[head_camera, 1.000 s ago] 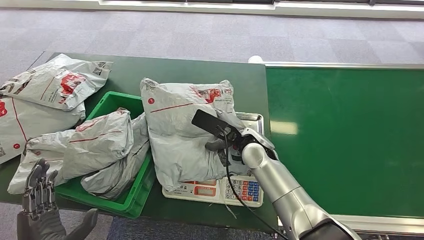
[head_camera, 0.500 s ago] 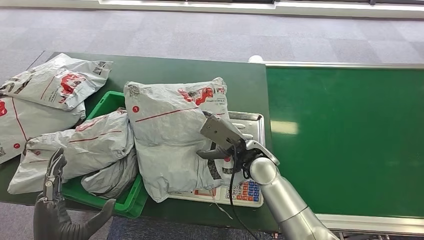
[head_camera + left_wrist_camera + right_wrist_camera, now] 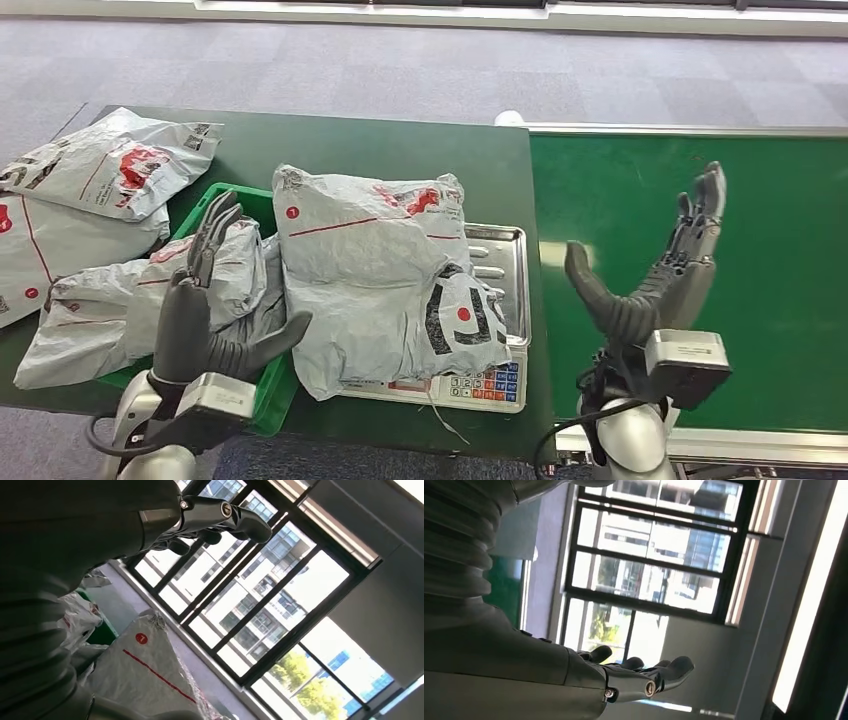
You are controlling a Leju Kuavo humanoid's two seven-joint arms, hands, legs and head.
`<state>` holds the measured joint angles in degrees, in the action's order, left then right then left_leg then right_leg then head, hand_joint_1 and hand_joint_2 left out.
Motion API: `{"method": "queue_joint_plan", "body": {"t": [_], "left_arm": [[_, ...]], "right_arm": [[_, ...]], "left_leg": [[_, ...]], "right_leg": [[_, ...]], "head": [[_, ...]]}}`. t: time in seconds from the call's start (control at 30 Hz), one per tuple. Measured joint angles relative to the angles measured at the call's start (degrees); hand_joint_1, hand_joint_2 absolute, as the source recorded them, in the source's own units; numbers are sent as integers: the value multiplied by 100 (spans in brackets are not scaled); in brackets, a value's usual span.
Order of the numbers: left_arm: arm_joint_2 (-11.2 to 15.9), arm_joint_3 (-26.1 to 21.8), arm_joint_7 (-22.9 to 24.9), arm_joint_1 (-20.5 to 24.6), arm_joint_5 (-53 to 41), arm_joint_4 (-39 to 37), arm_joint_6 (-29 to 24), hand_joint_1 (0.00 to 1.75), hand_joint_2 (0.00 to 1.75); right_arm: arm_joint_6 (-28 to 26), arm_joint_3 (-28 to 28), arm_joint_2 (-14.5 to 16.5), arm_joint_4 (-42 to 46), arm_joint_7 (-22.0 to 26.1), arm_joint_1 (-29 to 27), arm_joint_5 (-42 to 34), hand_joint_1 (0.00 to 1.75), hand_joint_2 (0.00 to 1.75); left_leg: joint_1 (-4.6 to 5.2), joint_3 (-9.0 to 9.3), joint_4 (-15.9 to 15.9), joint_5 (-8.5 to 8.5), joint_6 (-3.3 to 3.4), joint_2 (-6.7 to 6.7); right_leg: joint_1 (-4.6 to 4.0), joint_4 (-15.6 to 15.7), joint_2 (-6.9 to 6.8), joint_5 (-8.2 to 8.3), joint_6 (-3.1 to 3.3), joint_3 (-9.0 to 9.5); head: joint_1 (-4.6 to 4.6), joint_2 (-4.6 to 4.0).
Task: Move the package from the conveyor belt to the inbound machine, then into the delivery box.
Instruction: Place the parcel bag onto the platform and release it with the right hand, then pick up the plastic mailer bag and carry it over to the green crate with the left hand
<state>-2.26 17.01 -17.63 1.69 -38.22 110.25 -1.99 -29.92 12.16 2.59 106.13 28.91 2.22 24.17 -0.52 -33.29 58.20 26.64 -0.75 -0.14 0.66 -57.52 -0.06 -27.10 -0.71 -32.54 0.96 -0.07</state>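
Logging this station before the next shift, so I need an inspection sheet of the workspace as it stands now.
Surface: dark green table; green conveyor belt beside it, bare.
Job's things: grey package lies on the scale, overhanging its edge toward the green crate; the crate holds other grey mailers.
Clutter: more mailers piled on the table's far left side.
Hands: left hand raised over the crate, fingers apart, holding nothing; right hand raised over the belt, fingers apart, holding nothing.
Cables: black cable at the right wrist.
Surroundings: grey carpet floor; large windows in the wrist views.
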Motion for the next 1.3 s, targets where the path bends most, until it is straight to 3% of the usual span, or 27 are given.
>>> {"method": "queue_joint_plan", "body": {"t": [0.2, 0.33, 0.4, 0.53, 0.77, 0.9, 1.1, 1.3], "left_arm": [[-11, 531, 1292, 902, -777, -707, 216, 0, 175], [-140, 902, 1986, 1533, -1357, -1557, 618, 0, 175], [-251, 1080, 2287, 1835, -1687, -2157, 741, 0, 175], [-470, 1295, 2571, 2253, -2055, -3277, 811, 0, 175], [-645, 1426, 2667, 2546, -2187, -4141, 898, 0, 175], [-863, 1458, 2834, 2777, -2486, -4912, 1077, 175, 175], [-1345, 1473, 3192, 3148, -2994, -6419, 1370, 175, 175], [-1488, 1473, 3400, 3287, -3448, -6923, 1407, 175, 175]], "right_arm": [[-225, -393, -63, 495, -145, -739, -236, 0, 175], [-839, -720, -68, 544, 815, -1094, -1182, 0, 175], [-972, -773, -48, 580, 1056, -1299, -1312, 0, 175], [-989, -714, 50, 605, 1105, -1590, -1153, 0, 175], [-999, -661, 104, 633, 1115, -1737, -1110, 0, 175], [-1002, -469, 105, 634, 1119, -1704, -986, 0, 175], [-1002, -154, 120, 607, 1119, -1558, -1004, 0, 175], [-1002, 41, 161, 559, 1111, -1463, -978, 0, 175]], "left_leg": [[0, 0, 0, -1, 1, 14], [2, -3, 1, -5, 7, 2], [4, -3, 1, -4, 7, 4], [5, -3, 0, -4, 7, 15], [5, -5, -1, -4, 6, 14], [5, -6, -1, -5, 7, 12], [7, 1, -1, -5, 8, 6], [7, 18, -3, -4, 9, 1]], "right_leg": [[4, 0, 11, 7, -1, -1], [11, 0, 2, 9, -6, 3], [13, 0, 4, 10, -7, 3], [13, -1, 14, 11, -7, -2], [13, -2, 15, 11, -8, -3], [14, -2, 12, 11, -8, 0], [16, -1, 7, 12, -11, 14], [14, -1, 3, 8, -13, 34]], "head": [[0, 0], [0, 0], [0, 0], [0, 0], [0, 0], [0, 0], [-1, 0], [0, 0]]}}
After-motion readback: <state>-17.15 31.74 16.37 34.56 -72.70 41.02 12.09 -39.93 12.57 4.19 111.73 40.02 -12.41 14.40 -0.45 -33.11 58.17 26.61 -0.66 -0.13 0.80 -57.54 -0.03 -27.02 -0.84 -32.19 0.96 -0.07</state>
